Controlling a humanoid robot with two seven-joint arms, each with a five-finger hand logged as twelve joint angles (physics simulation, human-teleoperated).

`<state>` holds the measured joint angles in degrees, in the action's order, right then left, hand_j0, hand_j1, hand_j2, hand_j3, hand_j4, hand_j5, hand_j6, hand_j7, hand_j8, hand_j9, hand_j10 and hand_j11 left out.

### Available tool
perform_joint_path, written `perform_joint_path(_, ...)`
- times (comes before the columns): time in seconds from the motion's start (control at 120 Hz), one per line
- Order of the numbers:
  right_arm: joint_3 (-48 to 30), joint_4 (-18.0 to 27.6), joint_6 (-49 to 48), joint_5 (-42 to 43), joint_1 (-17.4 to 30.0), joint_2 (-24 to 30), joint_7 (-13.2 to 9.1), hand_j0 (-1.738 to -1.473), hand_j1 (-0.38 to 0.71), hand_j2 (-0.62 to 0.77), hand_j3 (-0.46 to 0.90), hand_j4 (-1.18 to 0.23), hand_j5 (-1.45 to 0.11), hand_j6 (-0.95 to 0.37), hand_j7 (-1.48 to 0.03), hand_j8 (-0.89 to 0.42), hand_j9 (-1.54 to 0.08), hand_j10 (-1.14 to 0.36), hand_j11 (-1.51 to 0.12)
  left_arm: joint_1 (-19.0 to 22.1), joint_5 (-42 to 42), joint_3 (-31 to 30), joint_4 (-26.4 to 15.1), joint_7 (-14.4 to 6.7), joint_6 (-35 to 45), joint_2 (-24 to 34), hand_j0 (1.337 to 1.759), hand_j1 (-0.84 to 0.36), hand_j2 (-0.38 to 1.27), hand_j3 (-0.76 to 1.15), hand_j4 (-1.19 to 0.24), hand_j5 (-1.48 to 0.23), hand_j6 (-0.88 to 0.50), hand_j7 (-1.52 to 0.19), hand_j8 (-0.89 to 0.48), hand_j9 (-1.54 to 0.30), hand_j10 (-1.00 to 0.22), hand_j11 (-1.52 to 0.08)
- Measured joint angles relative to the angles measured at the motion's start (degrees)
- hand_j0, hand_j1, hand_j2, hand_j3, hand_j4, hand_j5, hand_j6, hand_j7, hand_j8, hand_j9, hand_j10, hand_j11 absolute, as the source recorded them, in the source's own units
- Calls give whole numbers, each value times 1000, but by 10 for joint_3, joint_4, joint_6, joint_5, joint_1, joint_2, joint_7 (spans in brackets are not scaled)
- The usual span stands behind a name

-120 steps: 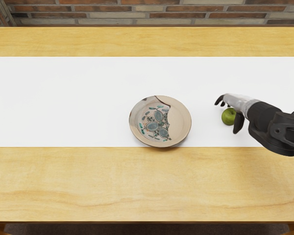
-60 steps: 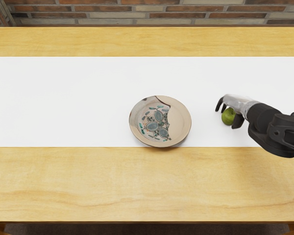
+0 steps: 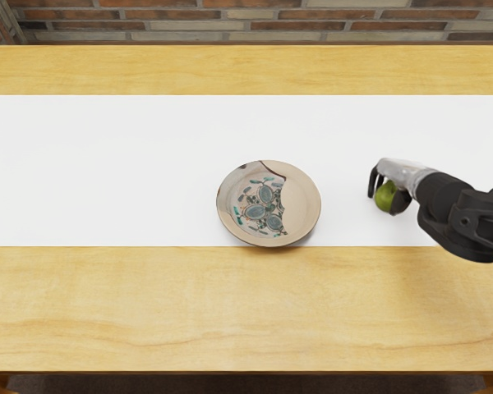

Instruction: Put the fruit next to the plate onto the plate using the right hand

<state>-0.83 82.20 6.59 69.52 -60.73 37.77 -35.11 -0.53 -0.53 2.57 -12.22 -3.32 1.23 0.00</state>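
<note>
A small green fruit lies on the white runner to the right of the plate, a round beige dish with a blue-green pattern in its middle. My right hand comes in from the right edge and is shut on the green fruit, its dark fingers wrapped over the top and both sides. Only the fruit's front left part shows between the fingers. The fruit sits a short way from the plate's right rim, not touching it. The left arm is out of view.
The white runner crosses the wooden table from left to right. A brick wall runs behind the table's far edge.
The right hand's fingers went from spread over the green fruit to curled tightly around it. The fruit and plate stay where they were.
</note>
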Motion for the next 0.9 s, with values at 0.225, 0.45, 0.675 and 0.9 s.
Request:
perform_joint_path(0.225,-19,-19,-1,-8,-2,-3,2,-1650,238,139,3,-708,-1069,-428,-984,-320,-1069,-520,-1087,0,0,0,0,0,0,0,1658,349,0,0,0,0,0,0,0,0,0,0)
perform_joint_path(0.45,-54,-20,-6,-12,-9,-17,2,-1655,257,165,4,-712,-1111,-405,-1004,-284,-1112,-488,-1140,0,0,0,0,0,0,0,1658,349,0,0,0,0,0,0,0,0,0,0)
perform_joint_path(0.675,-89,-18,-7,-12,-26,-41,2,-1658,278,187,3,-713,-1128,-381,-1011,-262,-1125,-463,-1159,0,0,0,0,0,0,0,1658,349,0,0,0,0,0,0,0,0,0,0)
perform_joint_path(0.9,-92,-15,-32,-10,-53,-84,3,-1658,290,235,4,-707,-1150,-369,-1015,-264,-1142,-501,-1180,0,0,0,0,0,0,0,1658,349,0,0,0,0,0,0,0,0,0,0)
